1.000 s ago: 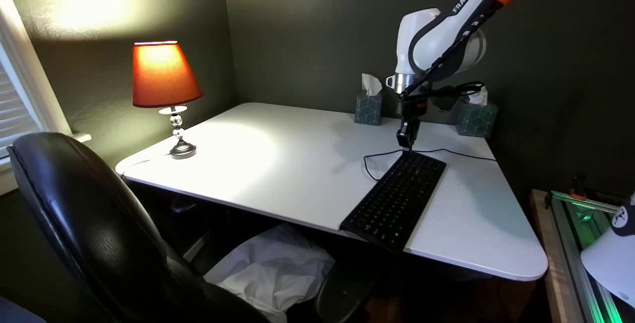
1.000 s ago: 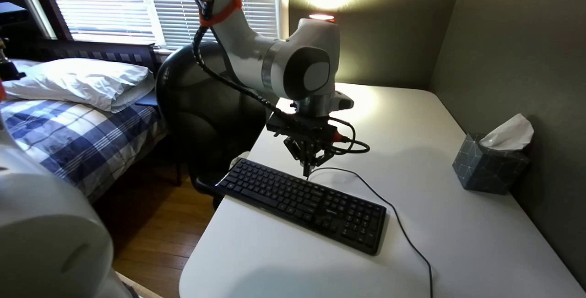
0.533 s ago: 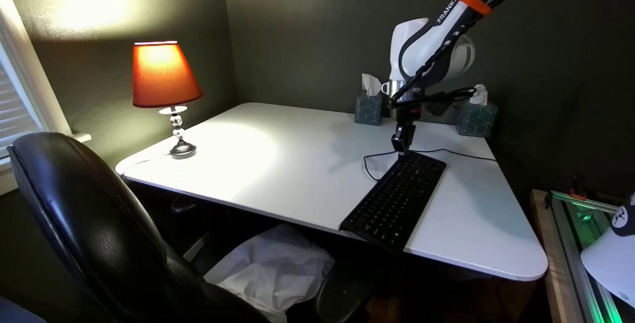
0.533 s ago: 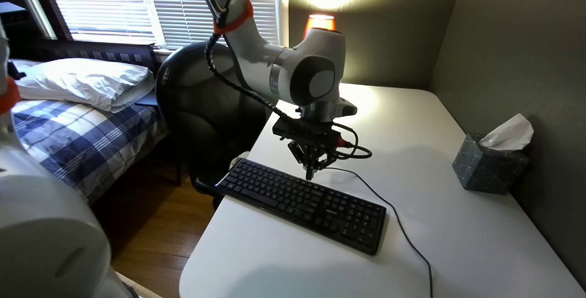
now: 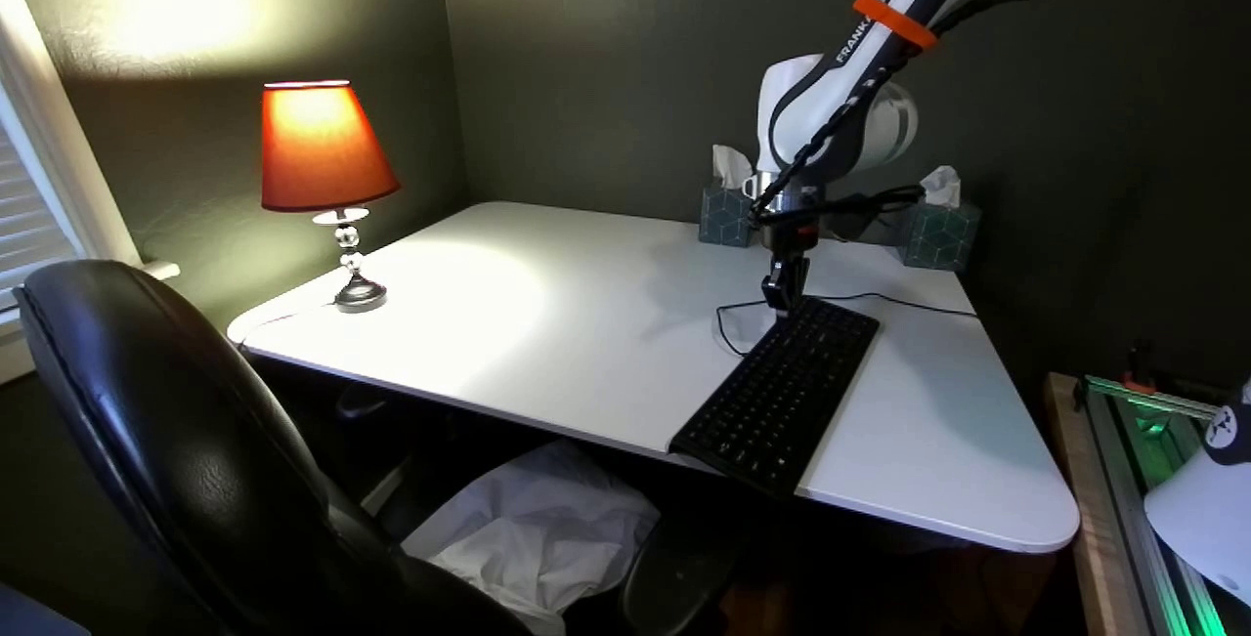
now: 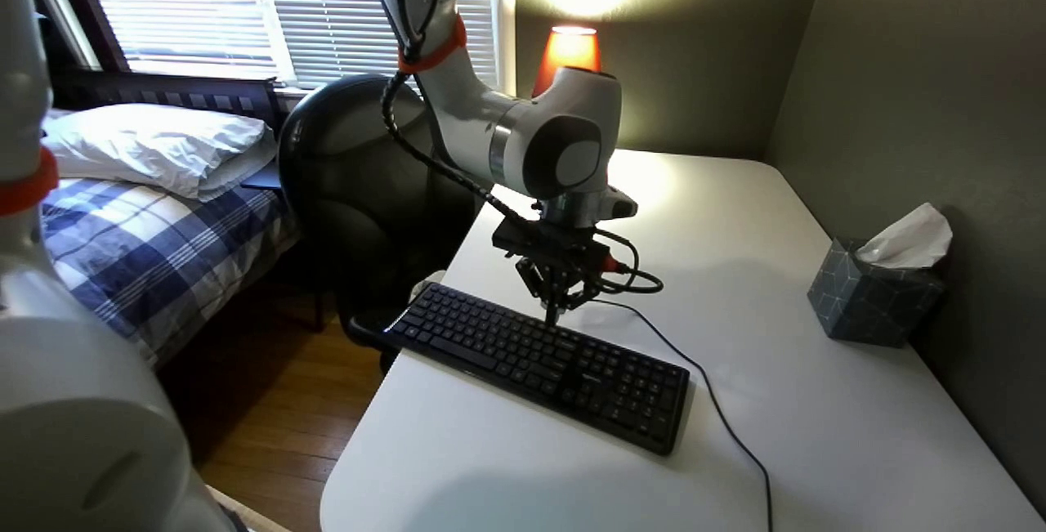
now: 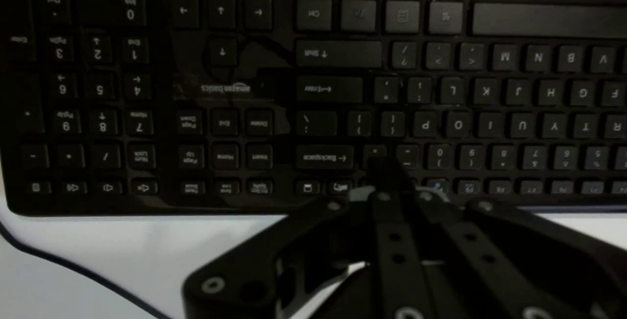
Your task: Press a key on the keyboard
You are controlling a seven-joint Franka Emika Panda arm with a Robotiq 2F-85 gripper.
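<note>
The black keyboard (image 5: 782, 402) lies flat on the white desk, one short end reaching the desk's edge. It shows in an exterior view (image 6: 523, 356) and fills most of the wrist view (image 7: 223, 59), its lettering upside down. My gripper (image 5: 781, 312) points down, its fingers together with nothing between them. In an exterior view, its fingertips (image 6: 552, 322) are at the cable-side long edge of the keyboard. In the wrist view, the dark fingertips (image 7: 389, 167) overlap the number-row keys beside the backspace key (image 7: 324, 157). Whether they touch a key I cannot tell.
A thin black cable (image 6: 727, 418) runs from the keyboard across the white desk (image 5: 586, 323). A tissue box (image 5: 724, 216) and another tissue box (image 5: 940, 233) stand at the back. A red lamp (image 5: 323, 148) stands at the far left, and a black chair (image 5: 176, 441) is by the desk.
The arm has moved lower and, in an exterior view, a little to the left. The shut fingertips have come down toward the keyboard's top rows. The keyboard has not moved.
</note>
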